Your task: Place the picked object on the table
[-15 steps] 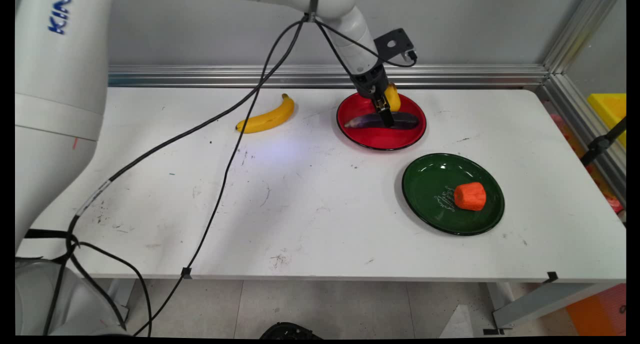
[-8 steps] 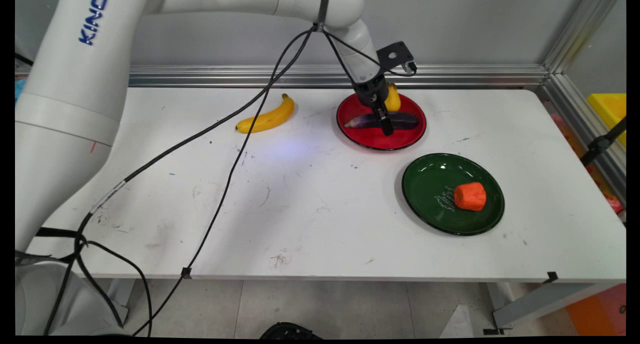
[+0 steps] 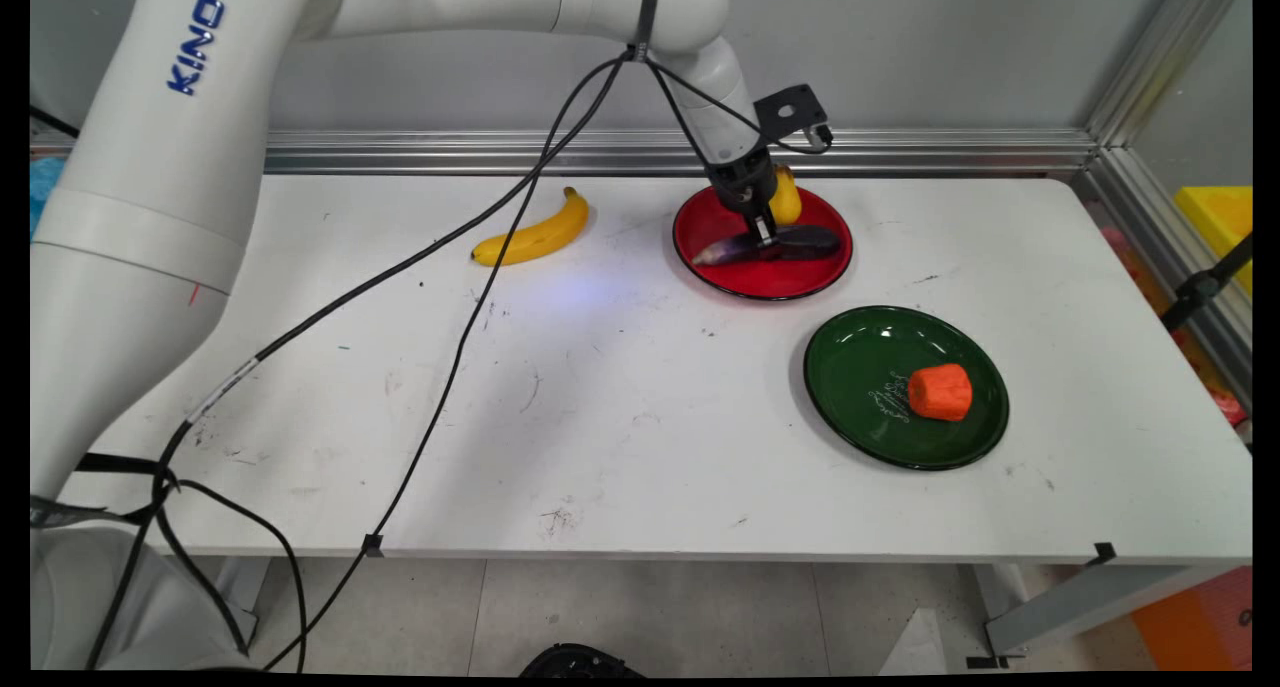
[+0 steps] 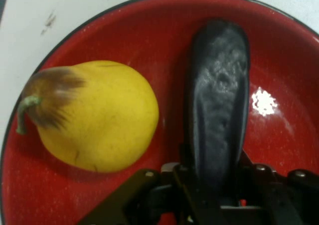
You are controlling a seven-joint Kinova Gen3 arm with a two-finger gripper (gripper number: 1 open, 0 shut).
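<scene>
A yellow pear (image 4: 92,118) lies beside the eggplant (image 4: 218,100) (one each) on the red plate (image 3: 790,279); the gripper (image 3: 764,239) clamps the eggplant.

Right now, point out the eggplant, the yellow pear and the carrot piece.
eggplant (image 4: 218,110): hand view, middle of its dark body, between the fingers.
yellow pear (image 4: 97,118): hand view, its broad yellow flank.
carrot piece (image 3: 941,392): main view, centre of the orange chunk on the green plate (image 3: 850,367).
</scene>
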